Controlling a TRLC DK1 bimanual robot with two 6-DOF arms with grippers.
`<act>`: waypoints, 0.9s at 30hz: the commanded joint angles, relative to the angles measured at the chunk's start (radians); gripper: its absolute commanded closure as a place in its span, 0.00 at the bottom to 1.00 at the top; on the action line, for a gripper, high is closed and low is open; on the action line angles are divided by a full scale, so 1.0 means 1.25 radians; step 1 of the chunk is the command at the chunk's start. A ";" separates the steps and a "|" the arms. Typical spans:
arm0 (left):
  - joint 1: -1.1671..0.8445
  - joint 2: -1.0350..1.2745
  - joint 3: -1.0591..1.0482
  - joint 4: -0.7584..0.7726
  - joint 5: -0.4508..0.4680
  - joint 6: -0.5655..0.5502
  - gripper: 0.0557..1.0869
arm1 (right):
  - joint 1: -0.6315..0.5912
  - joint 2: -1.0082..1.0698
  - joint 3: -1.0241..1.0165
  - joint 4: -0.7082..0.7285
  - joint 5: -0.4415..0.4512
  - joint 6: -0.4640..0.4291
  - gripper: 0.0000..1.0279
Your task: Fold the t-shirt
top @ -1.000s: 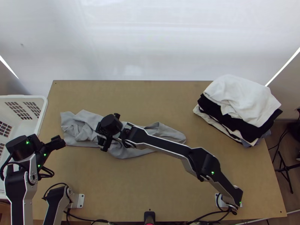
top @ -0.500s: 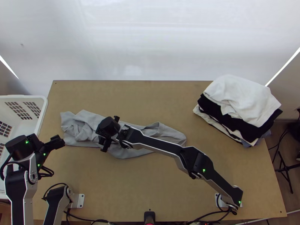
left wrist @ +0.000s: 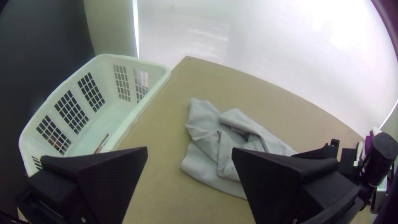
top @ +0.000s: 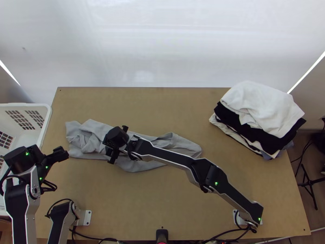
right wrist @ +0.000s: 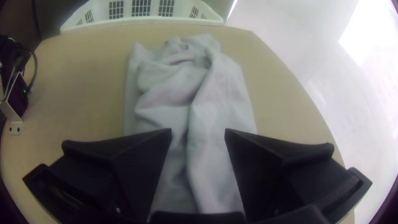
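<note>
So the light grey, soft fabric t-shirt [top: 178,144] is lying bunched up in a long, rumpled strip across the left and middle of the light wooden table [top: 142,203]. It's not flat at all: there are loose folds running along it and a messier, crumpled bit at the left end, where the left wrist view also picks up a small dark patch tucked in the folds.

The right gripper [top: 118,143] is reaching well across, over the left half of the shirt. Its two wide black fingers are spread far apart, with grey fabric visible in the gap but nothing pinched. Can't tell if the tips are touching the cloth or just above it.

The left gripper [top: 50,157] is over by the table's left side, near the shirt's crumpled end. Its fingers are wide apart too, and it's got hold of nothing.

Off the left side of the table there's a white plastic basket with slotted walls [top: 48,118]. On the far right part of the table sits a stack of clothes, with a rumpled white piece [top: 260,105] on top, a black one [top: 243,127] under it and more light cloth below that.
</note>
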 commanded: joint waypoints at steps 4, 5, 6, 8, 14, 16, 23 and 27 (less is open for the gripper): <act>0.008 0.008 0.002 0.003 0.000 0.008 0.04 | -0.010 0.037 0.038 -0.001 0.000 0.004 0.41; 0.008 0.008 0.002 0.003 0.000 0.008 0.04 | -0.011 0.037 0.038 -0.001 0.000 0.004 0.46; 0.008 0.010 0.000 0.003 0.000 0.008 0.04 | -0.013 0.037 0.038 -0.001 0.000 0.004 0.58; 0.008 0.016 0.002 0.003 0.000 0.008 0.04 | -0.018 0.037 0.036 -0.001 0.000 0.004 0.76; 0.009 0.027 -0.001 0.006 0.000 0.008 0.04 | -0.035 0.036 0.024 -0.002 0.000 -0.001 0.77; 0.009 0.028 -0.001 0.007 0.000 0.009 0.04 | -0.038 0.031 0.021 -0.012 0.001 0.001 0.78; 0.011 0.044 0.007 0.014 0.003 0.018 0.04 | -0.044 -0.042 -0.037 -0.002 0.060 0.006 0.97; 0.006 0.054 0.004 0.016 0.014 0.014 0.04 | -0.062 -0.150 -0.048 -0.041 0.113 0.096 0.97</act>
